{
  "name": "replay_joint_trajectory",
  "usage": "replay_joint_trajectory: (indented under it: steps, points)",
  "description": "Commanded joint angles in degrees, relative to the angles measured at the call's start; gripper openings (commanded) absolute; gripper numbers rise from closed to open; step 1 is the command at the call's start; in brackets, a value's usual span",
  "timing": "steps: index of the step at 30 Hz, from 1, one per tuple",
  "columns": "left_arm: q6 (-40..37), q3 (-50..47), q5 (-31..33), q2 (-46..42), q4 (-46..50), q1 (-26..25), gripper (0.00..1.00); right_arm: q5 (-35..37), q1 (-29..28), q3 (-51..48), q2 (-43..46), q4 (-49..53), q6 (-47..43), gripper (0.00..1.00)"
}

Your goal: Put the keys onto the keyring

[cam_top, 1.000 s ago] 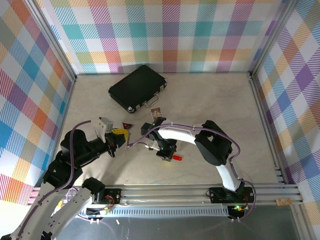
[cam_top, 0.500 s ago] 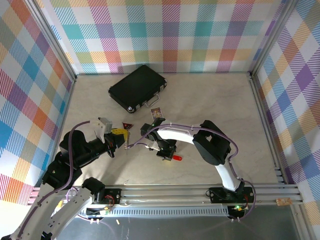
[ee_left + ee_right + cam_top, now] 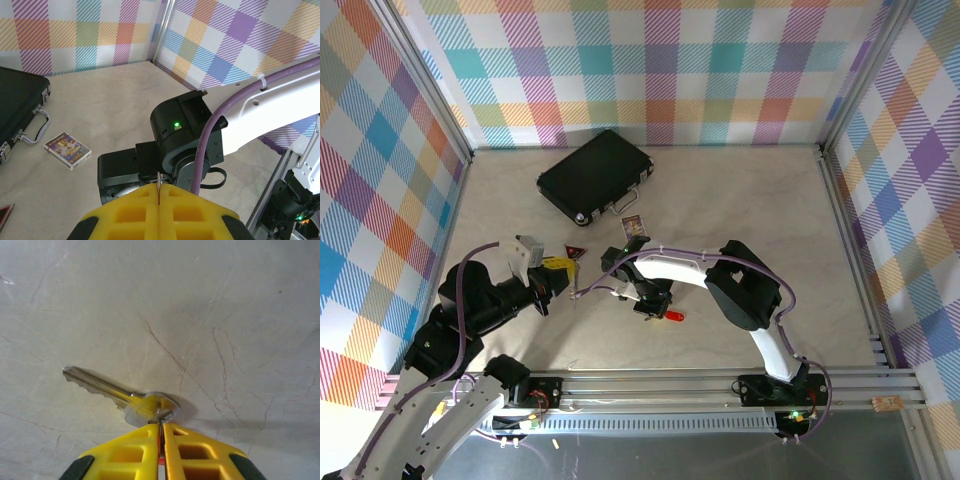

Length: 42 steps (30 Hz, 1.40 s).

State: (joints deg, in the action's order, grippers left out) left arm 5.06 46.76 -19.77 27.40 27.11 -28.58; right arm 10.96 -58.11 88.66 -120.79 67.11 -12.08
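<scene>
Silver key, toothed blade flat on the counter; right fingers pinch its head, left fingers pinch the keyring.

- My left gripper is pinched tight, forearm stretched high toward the middle.
- My right gripper is clamped too, wrist pointing down, elbow folded.

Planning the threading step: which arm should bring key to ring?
Right. The right tool is shut on the key by its head, blade free on the table. The left tool is shut on the thin keyring wire, better held steady.
</scene>
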Motion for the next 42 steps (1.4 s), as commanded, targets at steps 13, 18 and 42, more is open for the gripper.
replay_joint_trajectory:
  steps: [13,18,42]
  points:
    - [-0.1,1.2,0.5,-0.8,-1.8,0.5,0.0,-4.2,4.3,-6.8,10.6,-7.8,9.9,0.0]
    - [0.6,0.9,-0.3,-0.5,-3.1,0.6,0.0,-7.4,5.8,-15.6,17.8,-20.9,19.8,0.0]
    - [2.2,0.0,-1.4,0.4,-6.3,0.5,0.0,2.4,4.7,-45.2,35.5,-58.8,34.3,0.19]
